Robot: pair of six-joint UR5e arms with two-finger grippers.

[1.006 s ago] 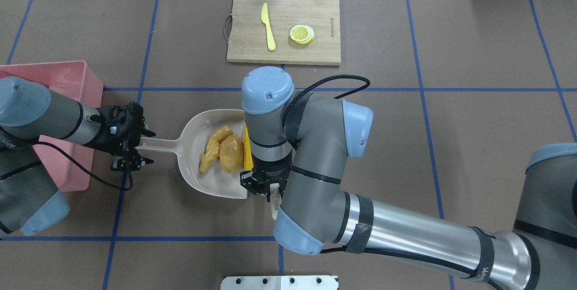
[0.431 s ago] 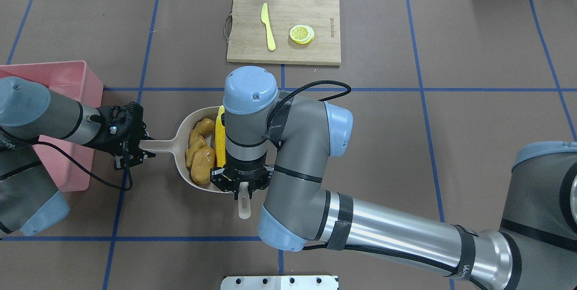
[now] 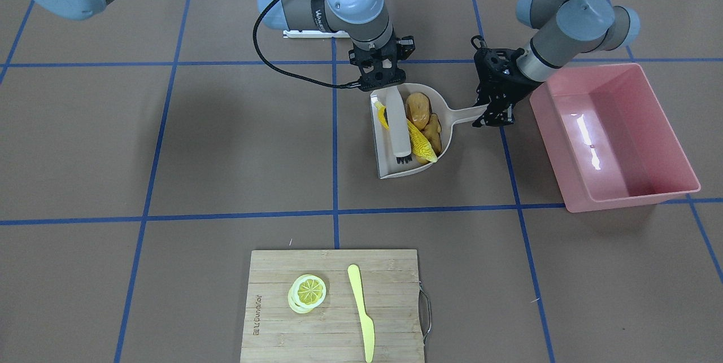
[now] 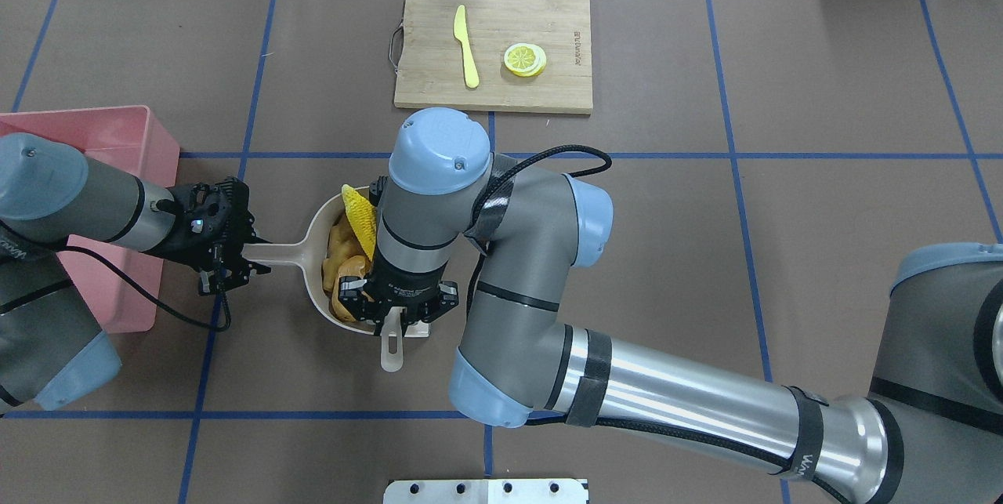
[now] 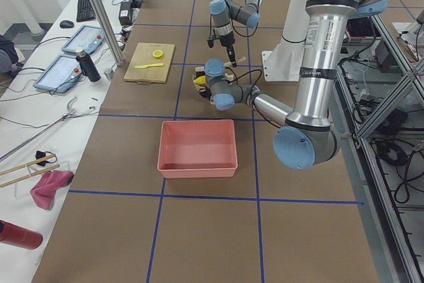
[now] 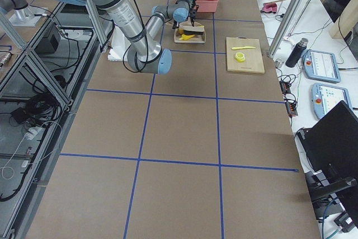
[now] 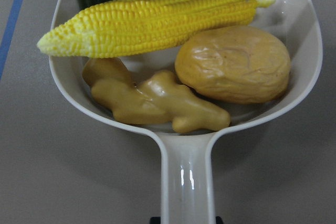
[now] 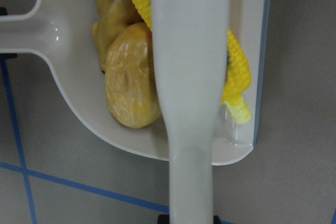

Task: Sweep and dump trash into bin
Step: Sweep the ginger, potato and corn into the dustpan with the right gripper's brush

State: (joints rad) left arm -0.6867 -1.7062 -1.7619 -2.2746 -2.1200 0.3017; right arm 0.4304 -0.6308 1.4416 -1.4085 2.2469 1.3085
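Note:
The beige dustpan (image 4: 313, 241) lies on the table and holds the yellow corn cob (image 3: 421, 145), the tan potato (image 3: 418, 105) and the ginger root (image 3: 434, 128). The left wrist view shows all three close up: corn (image 7: 152, 19), potato (image 7: 233, 64), ginger (image 7: 152, 100). My left gripper (image 4: 241, 255) is shut on the dustpan handle (image 3: 466, 113). My right gripper (image 4: 398, 314) is shut on a beige brush (image 3: 397, 123) whose bristles stand inside the pan against the corn. The pink bin (image 3: 615, 137) stands empty just beyond my left gripper.
A wooden cutting board (image 4: 548, 88) lies at the far middle of the table with a pale yellow knife (image 4: 466, 45) and a lemon slice (image 4: 525, 59) on it. My right arm reaches over the pan's open side.
My right gripper has swept the brush to the left, pushing the three foods deeper into the pan and tilting the corn. The pan slid a little left. My left gripper closed on the handle.

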